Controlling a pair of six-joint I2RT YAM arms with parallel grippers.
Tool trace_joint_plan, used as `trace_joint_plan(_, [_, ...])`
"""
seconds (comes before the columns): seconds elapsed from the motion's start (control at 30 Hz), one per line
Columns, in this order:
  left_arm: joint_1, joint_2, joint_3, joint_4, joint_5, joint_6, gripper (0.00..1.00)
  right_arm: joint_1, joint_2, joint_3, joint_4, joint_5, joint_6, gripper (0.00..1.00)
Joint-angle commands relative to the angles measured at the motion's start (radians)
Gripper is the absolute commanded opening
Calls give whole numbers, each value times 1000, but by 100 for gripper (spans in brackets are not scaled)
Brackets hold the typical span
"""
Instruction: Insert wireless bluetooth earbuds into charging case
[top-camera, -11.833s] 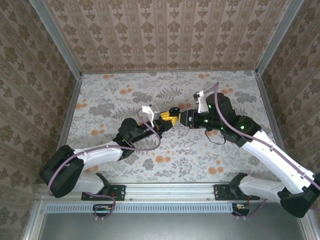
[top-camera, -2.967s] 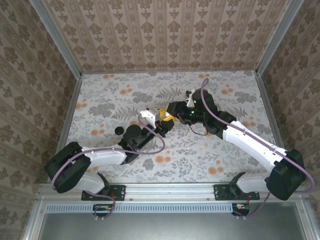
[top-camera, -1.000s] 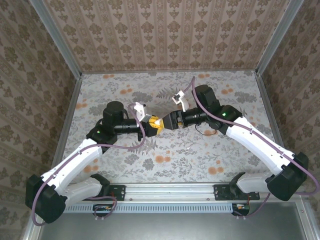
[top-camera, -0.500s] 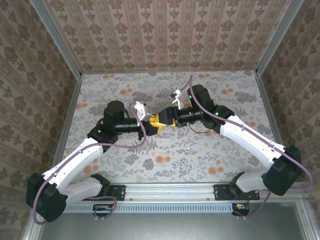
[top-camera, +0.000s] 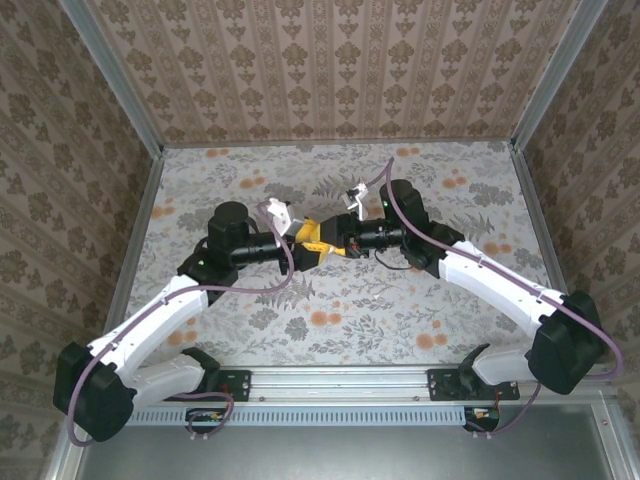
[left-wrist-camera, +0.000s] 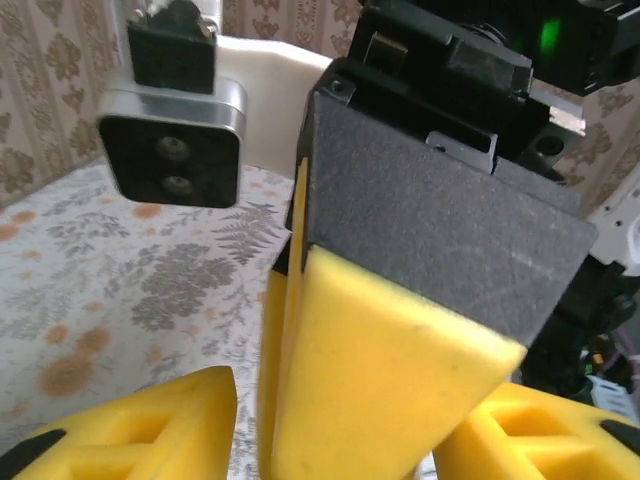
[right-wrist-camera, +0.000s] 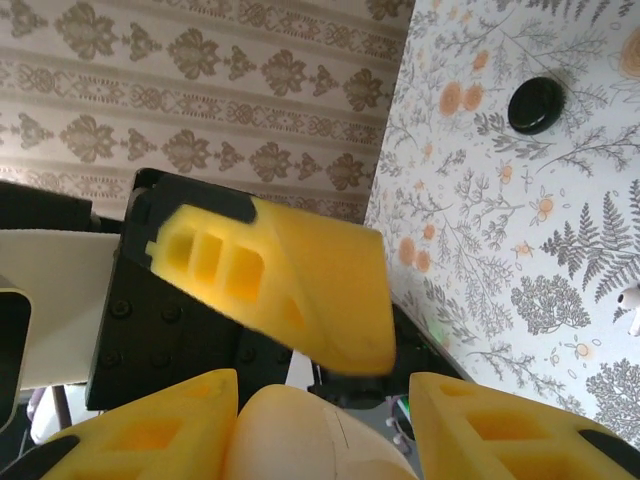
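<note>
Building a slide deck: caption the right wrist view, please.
Right gripper holding the case between its yellow fingers, one finger of the left gripper crossing ahead, floral table beyond.

Bright, even light — soft, faint shadows on the table (top-camera: 330, 170); nearest yellow fingers (left-wrist-camera: 130, 425) slightly blurred in wrist views.

**Colours and patterns: table, walls, arms**

The table (top-camera: 400, 310) was white, printed with grey ferns and orange blossoms. The walls (top-camera: 330, 70) bore beige paper with brown damask motifs in vertical stripes. The left arm (top-camera: 150, 320) and right arm (top-camera: 500, 285) were white with black joints and carried mauve cables (top-camera: 290, 270). The left pincer (left-wrist-camera: 345, 420) and right pincer (right-wrist-camera: 322, 400) had yellow foam on black backing. The charging case (right-wrist-camera: 300, 440) appeared pale cream-white. A round disc (right-wrist-camera: 535, 105) was black, and the frame rail (top-camera: 330, 378) was grey.
</note>
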Motion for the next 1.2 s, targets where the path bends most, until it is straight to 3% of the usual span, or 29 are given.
trace_joint_plan(0.0, [5, -38, -28, 166, -74, -88, 63, -6, -48, -42, 121, 68, 133, 41])
trace_joint_plan(0.17, [27, -56, -100, 316, -141, -249, 69, -23, -92, -88, 195, 162, 211, 40])
trace_joint_plan(0.3, [38, -33, -164, 480, -126, -384, 70, -28, -127, -114, 221, 244, 216, 40])
trace_joint_plan(0.4, [37, 5, -185, 565, -73, -453, 67, -27, -136, -124, 244, 268, 217, 40])
trace_joint_plan(0.53, [27, 56, -192, 630, -86, -511, 62, -25, -133, -129, 262, 293, 229, 39])
trace_joint_plan(0.6, [29, 51, -194, 544, -154, -483, 61, -34, -130, -113, 195, 313, 160, 40])
trace_joint_plan(0.73, [29, 30, -220, 392, -286, -404, 59, -78, -129, -54, -118, 393, -63, 40])
trace_joint_plan(0.93, [26, -17, -211, 142, -380, -321, 59, -72, -153, -120, -233, 410, -229, 44])
trace_joint_plan(1.07, [23, -32, -162, -35, -437, -294, 58, 4, -162, -153, -331, 430, -377, 47])
trace_joint_plan(1.17, [25, -45, -124, -208, -539, -318, 58, 132, -167, -170, -416, 488, -540, 50])
